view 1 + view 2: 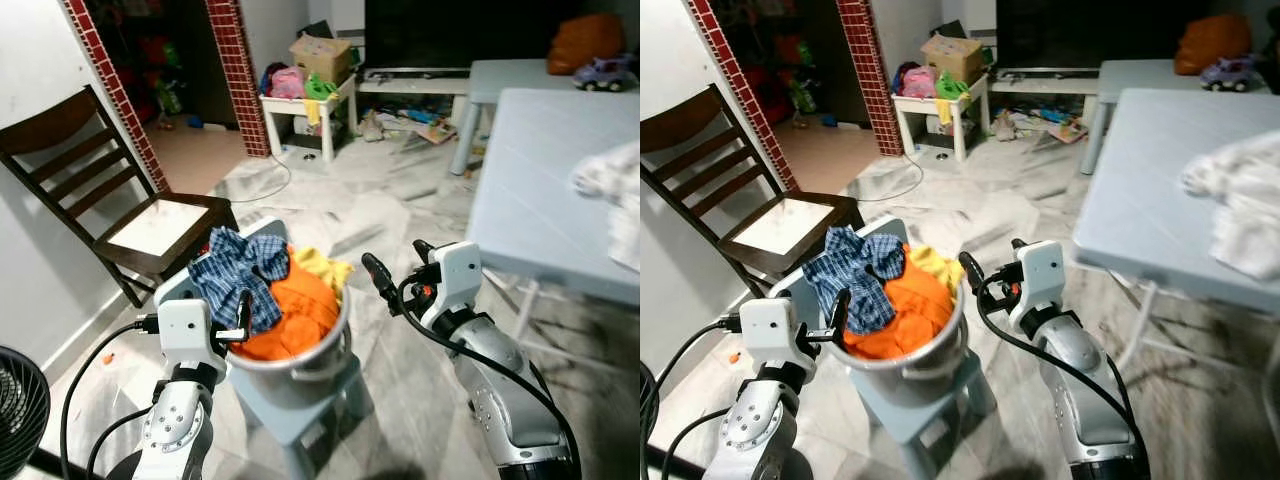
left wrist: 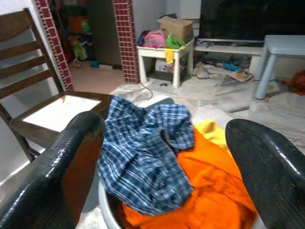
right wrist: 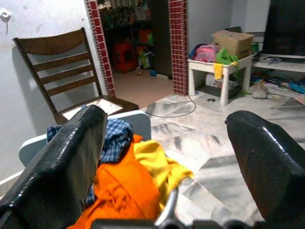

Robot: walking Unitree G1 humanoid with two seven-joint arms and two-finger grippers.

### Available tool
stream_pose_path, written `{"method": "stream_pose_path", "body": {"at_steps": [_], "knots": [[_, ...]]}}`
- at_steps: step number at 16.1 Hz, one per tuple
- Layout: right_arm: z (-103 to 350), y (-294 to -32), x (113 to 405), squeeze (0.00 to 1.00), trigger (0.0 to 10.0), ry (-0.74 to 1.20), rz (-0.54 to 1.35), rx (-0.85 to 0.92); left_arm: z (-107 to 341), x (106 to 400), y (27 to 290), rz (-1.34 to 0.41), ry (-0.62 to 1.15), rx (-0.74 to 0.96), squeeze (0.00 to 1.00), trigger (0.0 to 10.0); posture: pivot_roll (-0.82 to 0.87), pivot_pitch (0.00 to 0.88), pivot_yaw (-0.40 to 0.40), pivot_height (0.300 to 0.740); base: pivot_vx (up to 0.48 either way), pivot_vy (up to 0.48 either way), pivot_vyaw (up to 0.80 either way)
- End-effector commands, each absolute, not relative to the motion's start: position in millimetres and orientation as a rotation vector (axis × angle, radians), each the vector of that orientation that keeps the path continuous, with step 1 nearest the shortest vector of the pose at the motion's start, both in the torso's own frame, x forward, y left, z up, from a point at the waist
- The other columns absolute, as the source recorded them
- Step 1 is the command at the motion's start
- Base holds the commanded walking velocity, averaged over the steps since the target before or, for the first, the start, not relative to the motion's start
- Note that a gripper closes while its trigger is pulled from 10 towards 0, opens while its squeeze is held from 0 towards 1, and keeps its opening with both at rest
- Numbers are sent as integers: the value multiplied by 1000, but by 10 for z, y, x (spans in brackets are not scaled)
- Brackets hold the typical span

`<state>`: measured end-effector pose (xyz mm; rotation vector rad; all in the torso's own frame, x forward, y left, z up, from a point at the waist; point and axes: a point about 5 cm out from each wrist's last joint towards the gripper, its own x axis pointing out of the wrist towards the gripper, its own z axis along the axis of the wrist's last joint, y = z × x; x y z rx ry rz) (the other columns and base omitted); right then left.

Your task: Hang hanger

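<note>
A metal bucket (image 1: 335,345) stands on a small pale-blue stool (image 1: 300,415) right in front of me. It is heaped with a blue plaid shirt (image 1: 235,265), an orange cloth (image 1: 300,305) and a yellow cloth (image 1: 322,265). My left gripper (image 1: 238,322) is open at the bucket's near left rim, pointing over the plaid shirt (image 2: 143,152). On the bucket's right side my right gripper (image 1: 398,262) hovers open, a little above the rim, and it holds nothing. The right wrist view looks across the orange cloth (image 3: 124,191) and the yellow cloth (image 3: 157,167).
A dark wooden chair (image 1: 110,190) stands at the left wall. A pale-blue table (image 1: 540,190) with a white cloth (image 1: 615,195) lies to the right. A black fan (image 1: 20,410) is at the lower left. Beyond are a brick pillar (image 1: 238,70) and a small white table (image 1: 300,100) with clutter.
</note>
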<state>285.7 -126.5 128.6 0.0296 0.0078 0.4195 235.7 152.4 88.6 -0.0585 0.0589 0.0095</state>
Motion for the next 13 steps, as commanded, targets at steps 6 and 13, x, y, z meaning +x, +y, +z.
{"method": "stream_pose_path", "body": {"at_steps": [6,13], "knots": [[1348,-1153,2841,0,10000,-22,468,25,851,2340,1598,43,91,-41,0,10000,-50,0,86,740,0,0,656],[1352,-1164,2855,0,10000,-13,457,47,752,2411,1570,28,157,-51,0,10000,-55,6,79,740,0,0,0]]}}
